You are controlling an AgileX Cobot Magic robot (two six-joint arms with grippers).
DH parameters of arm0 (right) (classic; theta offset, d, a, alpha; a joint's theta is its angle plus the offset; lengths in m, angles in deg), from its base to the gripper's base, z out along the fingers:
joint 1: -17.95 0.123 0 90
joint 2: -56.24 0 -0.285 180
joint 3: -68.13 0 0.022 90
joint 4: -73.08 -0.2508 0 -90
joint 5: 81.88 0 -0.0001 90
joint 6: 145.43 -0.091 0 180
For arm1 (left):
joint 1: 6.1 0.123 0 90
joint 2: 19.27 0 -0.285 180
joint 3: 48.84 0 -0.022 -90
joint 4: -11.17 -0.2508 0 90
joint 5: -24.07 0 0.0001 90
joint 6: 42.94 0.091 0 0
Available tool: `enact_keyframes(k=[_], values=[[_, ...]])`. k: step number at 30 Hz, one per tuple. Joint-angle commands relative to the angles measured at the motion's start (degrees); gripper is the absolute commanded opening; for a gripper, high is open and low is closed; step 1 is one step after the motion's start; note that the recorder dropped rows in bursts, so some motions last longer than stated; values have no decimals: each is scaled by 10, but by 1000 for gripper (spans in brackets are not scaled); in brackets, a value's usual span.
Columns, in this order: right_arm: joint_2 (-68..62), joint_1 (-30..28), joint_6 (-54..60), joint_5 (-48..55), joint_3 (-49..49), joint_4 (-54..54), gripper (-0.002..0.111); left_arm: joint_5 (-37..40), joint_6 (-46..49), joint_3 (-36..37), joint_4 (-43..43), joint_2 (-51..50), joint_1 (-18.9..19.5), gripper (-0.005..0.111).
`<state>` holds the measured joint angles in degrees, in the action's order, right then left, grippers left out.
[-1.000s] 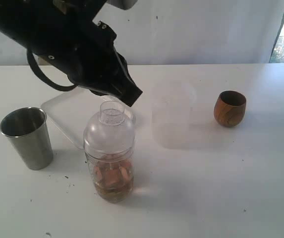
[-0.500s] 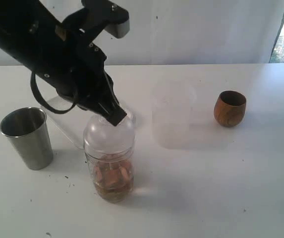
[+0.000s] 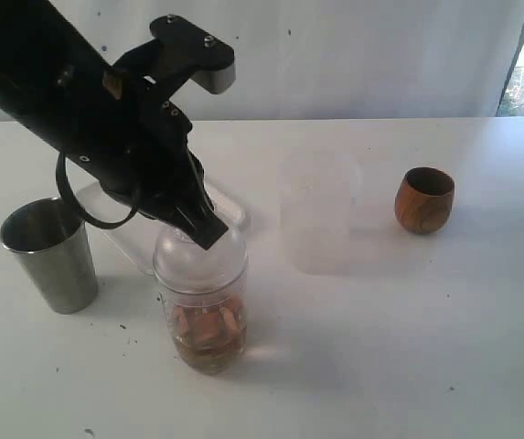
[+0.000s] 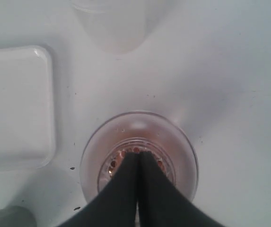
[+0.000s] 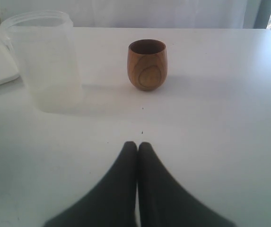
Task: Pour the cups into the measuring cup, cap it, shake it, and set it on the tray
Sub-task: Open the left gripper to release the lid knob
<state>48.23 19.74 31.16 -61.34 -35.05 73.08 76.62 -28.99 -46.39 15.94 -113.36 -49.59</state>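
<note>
The white bench (image 3: 380,347) is crossed on the left by a black arm. Its left end effector (image 4: 138,158) is seen pressed together with nothing pinched, the tip placed at the strainer neck of the domed lid (image 3: 220,265). The right end effector (image 5: 137,147) is likewise pressed together, empty, over the bench. The tray (image 4: 12,104) is partly hidden behind the arm. The measuring cup (image 3: 205,315) is found capped just in front of the tray, with amber liquid and pale lumps held inside. The frosted cup (image 3: 316,215), steel tumbler (image 3: 51,256) and wooden cup (image 3: 424,199) are stood upright — their contents cannot be made out.
</note>
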Motion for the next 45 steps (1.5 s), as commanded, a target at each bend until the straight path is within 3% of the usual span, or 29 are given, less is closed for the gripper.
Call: enact_keyframes(k=[1, 6, 14, 25, 40, 45], values=[[2, -2, -3, -5, 4, 0, 0, -6, -2, -19, -1, 24, -2, 0], [2, -2, -3, -5, 4, 0, 0, -3, -1, -33, 30, 26, -2, 0], [2, -2, -3, -5, 4, 0, 0, -40, 0, 41, 23, 23, -2, 0], [2, -2, -3, -5, 4, 0, 0, -81, 0, 87, 22, 23, -2, 0], [2, -2, -3, -5, 4, 0, 0, -78, 0, 88, 22, 24, -2, 0], [2, -2, -3, -5, 4, 0, 0, -68, 2, 49, 19, 24, -2, 0]])
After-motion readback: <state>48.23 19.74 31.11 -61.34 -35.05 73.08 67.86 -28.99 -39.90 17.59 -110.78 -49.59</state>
